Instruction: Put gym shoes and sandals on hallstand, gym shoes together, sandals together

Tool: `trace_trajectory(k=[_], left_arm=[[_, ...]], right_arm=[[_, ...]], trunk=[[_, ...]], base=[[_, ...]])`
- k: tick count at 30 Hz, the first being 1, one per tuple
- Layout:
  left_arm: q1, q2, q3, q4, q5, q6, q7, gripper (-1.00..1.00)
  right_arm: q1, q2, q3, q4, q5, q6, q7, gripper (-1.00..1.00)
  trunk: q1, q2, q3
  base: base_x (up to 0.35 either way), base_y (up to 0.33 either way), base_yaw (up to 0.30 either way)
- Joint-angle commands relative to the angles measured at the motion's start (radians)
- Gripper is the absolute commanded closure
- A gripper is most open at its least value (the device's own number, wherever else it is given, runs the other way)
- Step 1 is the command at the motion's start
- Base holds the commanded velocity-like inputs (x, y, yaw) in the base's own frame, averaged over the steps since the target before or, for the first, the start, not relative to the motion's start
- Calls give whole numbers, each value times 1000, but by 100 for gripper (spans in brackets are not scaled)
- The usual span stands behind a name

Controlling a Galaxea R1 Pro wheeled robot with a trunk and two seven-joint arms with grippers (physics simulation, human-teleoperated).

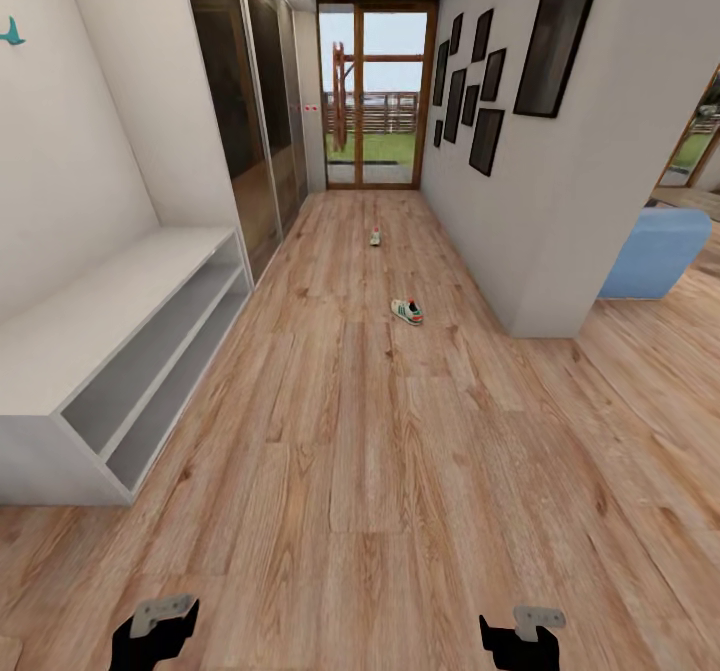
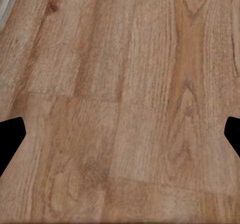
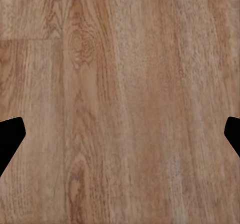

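Both grippers, left (image 1: 152, 631) and right (image 1: 520, 636), hang low with fingers spread wide over bare floor (image 1: 400, 471), holding nothing, probably ready for pickup. One sneaker (image 1: 407, 311) lies mid-corridor, another (image 1: 375, 237) farther off; the white rack (image 1: 120, 351) stands along the left wall.

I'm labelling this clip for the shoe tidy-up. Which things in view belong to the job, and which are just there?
Part of the job:
- near gym shoe
- far gym shoe
- white shoe rack
- corridor floor
- left claw and right claw, both open and empty

Just there:
- framed pictures
- glass door
- mirrored wardrobe
- blue seat
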Motion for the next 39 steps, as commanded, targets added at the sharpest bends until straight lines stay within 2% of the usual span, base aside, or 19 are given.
trace_trajectory(k=[1,8,39], left_arm=[[0,-1,8,2,-5,-7,-6,-100],[5,-3,8,13,-4,-45,2,-100],[2,-9,11,34,-2,-52,2,-100]], right_arm=[[-1,0,-1,1,-4,-4,1,-100],[-1,0,-1,1,-4,-4,1,-100],[-1,0,-1,1,-4,-4,1,-100]], trunk=[[0,0,-1],[0,0,-1],[0,0,-1]], base=[[0,0,0],[91,0,0],[333,-31,0]])
